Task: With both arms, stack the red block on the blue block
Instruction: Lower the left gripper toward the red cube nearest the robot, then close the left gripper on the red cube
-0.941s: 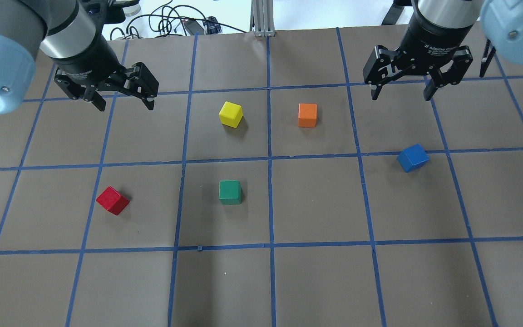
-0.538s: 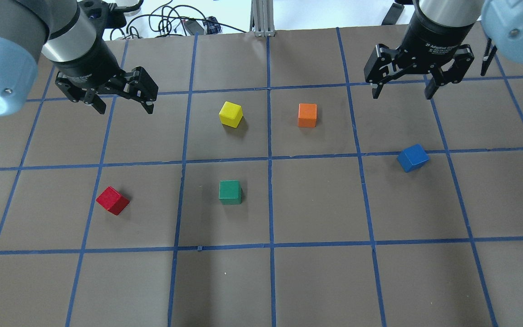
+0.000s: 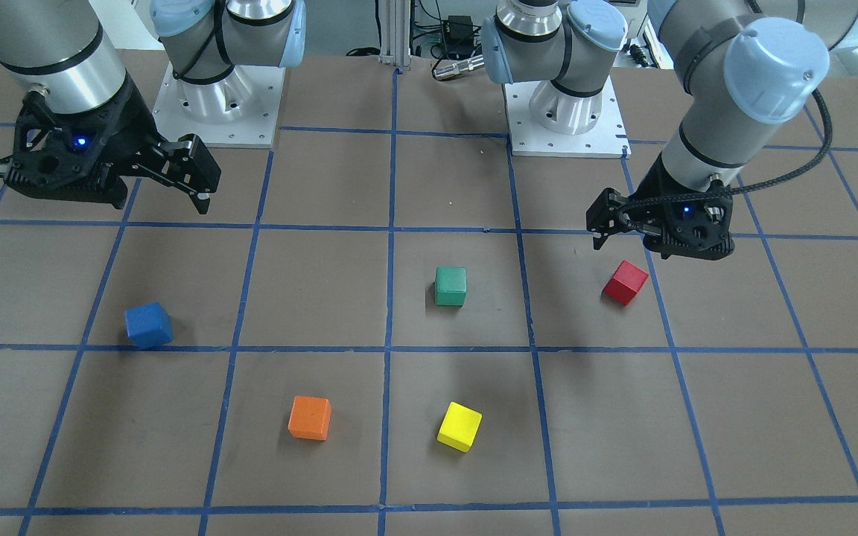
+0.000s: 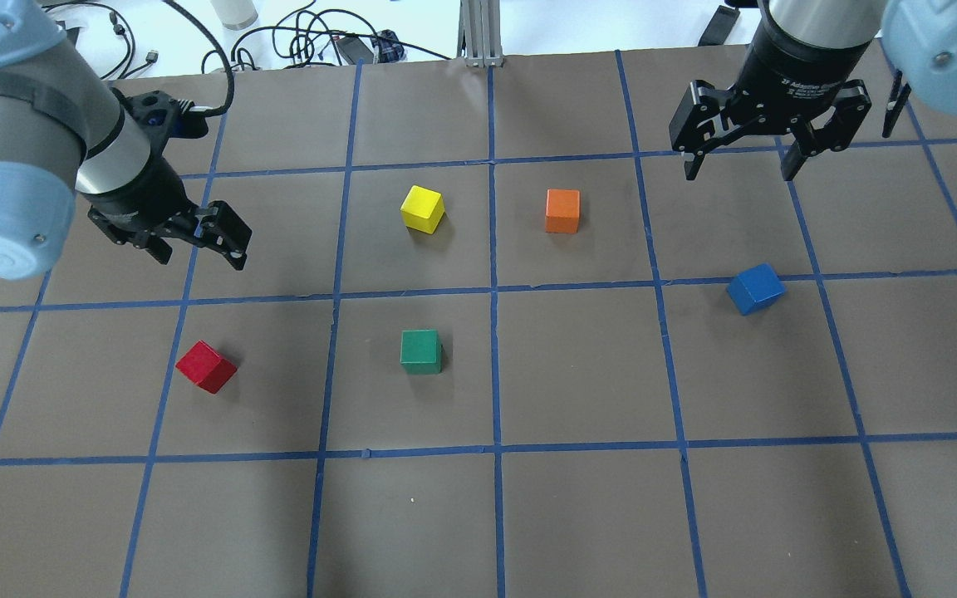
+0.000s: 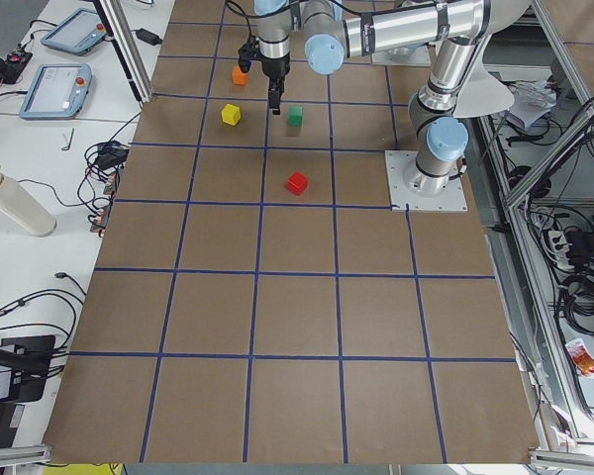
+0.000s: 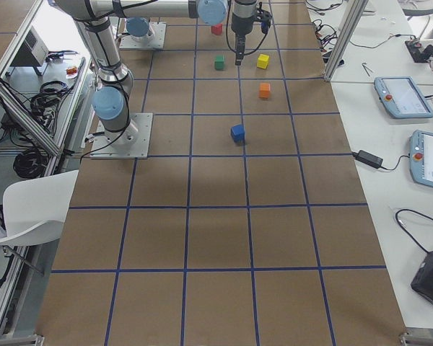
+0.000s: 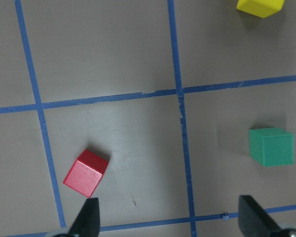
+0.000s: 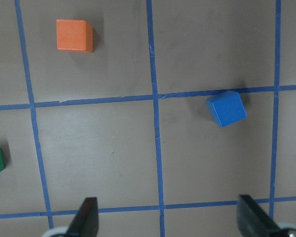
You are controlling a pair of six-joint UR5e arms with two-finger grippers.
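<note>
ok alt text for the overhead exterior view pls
Five cubes sit apart on a brown table gridded with blue tape: red block left, green block centre, yellow block and orange block behind, blue block right. The open left gripper hangs beyond the red block, the open right gripper beyond the blue block.

Bright, even overhead light; sharp focus.
Soft, faint shadows lie on the matte tabletop (image 4: 578, 515); the white surface (image 4: 578, 25) beyond it is washed out.

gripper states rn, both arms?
Left gripper: open, empty.
Right gripper: open, empty.
</note>
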